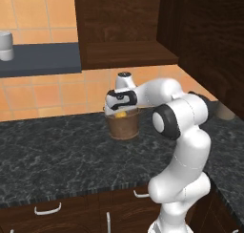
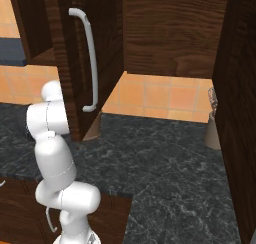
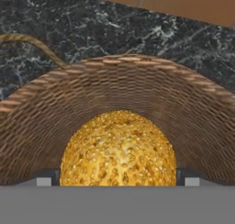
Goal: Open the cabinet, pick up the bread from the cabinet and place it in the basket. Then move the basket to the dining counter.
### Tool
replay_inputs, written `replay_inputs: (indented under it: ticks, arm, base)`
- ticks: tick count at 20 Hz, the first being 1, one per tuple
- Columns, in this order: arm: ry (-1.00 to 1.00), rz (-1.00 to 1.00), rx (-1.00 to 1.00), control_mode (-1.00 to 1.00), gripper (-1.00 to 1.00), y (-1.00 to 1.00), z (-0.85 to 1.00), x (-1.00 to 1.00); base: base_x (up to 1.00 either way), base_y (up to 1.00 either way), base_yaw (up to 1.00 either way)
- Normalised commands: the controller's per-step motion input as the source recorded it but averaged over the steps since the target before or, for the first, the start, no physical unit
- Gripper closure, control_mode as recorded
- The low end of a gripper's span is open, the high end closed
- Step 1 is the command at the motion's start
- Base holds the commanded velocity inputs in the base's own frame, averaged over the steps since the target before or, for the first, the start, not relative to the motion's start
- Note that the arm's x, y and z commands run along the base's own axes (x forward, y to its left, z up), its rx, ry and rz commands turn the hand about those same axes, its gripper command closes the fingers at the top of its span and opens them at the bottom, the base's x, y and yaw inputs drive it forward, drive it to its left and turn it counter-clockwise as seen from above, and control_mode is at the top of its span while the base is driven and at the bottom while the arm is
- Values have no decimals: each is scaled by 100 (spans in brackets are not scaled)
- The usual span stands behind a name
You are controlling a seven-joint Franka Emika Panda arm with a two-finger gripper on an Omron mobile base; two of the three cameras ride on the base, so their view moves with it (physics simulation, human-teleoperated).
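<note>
The brown basket stands on the black marbled counter, below the dark wood cabinet, which is open. Its door with the long silver bar handle is swung out. My gripper reaches down into the basket's mouth, shut on the golden bread. In the hand view the bread sits between both fingertips, just inside the woven basket wall, and the thin loop handle lies over the far rim. The dining counter is out of view.
A beige utensil holder stands at the counter's back right corner beside a tall dark wood panel. Lower drawers with curved handles run under the counter. A white object rests on a dark ledge at the far left.
</note>
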Motion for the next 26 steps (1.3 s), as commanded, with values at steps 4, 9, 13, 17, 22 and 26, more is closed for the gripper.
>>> replay_inputs:
  ticks: [4,9,13,17,22,26]
  arm:
    - [0,5,1,-100,100,-9,-11,0]
    - [0,2,0,-100,-100,0,-7,-7]
    - [-3,0,0,-100,-100,0,0,-24]
    - [-5,0,0,-100,-100,2,6,-36]
    - [-5,0,0,-100,-100,1,16,-32]
    - [0,0,1,-100,-100,0,29,0]
  base:
    - [0,0,0]
    - [0,0,0]
    - [0,0,0]
    - [0,0,0]
    - [0,0,0]
    - [0,0,0]
